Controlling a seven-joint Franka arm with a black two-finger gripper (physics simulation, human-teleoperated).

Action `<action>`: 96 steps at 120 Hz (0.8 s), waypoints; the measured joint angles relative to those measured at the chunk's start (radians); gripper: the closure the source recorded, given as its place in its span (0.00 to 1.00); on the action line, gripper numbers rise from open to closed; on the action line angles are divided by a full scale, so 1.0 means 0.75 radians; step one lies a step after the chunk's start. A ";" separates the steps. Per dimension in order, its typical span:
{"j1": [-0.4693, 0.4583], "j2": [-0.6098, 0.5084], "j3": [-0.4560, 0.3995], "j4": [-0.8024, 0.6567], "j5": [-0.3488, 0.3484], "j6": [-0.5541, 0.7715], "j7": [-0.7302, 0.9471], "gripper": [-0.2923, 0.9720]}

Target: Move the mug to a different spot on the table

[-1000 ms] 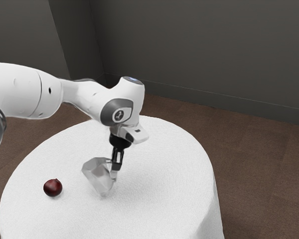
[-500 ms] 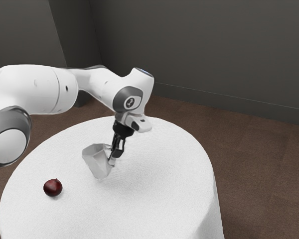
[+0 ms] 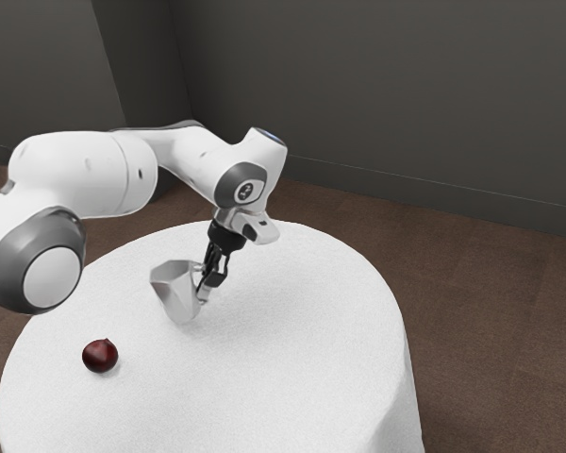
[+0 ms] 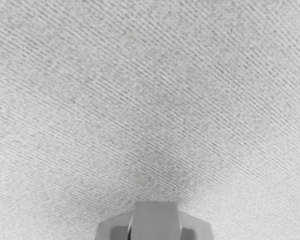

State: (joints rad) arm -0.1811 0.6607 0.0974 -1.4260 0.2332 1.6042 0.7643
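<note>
- Mug point(image 3: 176, 293): pale grey, faceted, held tilted with its open mouth turned up toward the exterior view's left. It is placed over the middle part of the surface point(image 3: 302, 368), below the arm's wrist. Whether its lower corner touches the cloth or hangs just clear cannot be told.
- Gripper point(image 3: 207, 284): black, pointed down and slightly toward the exterior view's left. The fingers point(image 3: 213, 268) are set narrow and closed on the mug's handle, on its right-hand side. The exact place of contact is masked by the fingers themselves.
- Arm point(image 3: 160, 175): white with grey joints, entered from the exterior view's left. Its base is cut off by the frame edge.
- Surface: round, covered by a white woven cloth that hangs over the edge. The near edge is cut off at the bottom of the exterior view.
- Round dark red thing point(image 3: 100, 355): set on the cloth well apart from the mug, toward the exterior view's lower left. Its kind cannot be made out.
- Wrist view: the cloth's weave is seen under the hand, with a soft shadow point(image 4: 160, 172) on it. A blurred grey shape at the lower edge is taken to be the mug point(image 4: 154, 222), cut off by the frame.
- Floor point(image 3: 491, 311): brown, with dark walls behind.
</note>
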 joint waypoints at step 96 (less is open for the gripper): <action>0.000 0.047 -0.004 0.007 -0.040 0.054 0.028 0.55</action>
State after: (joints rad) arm -0.1814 0.6957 0.0942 -1.4205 0.2033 1.6445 0.7851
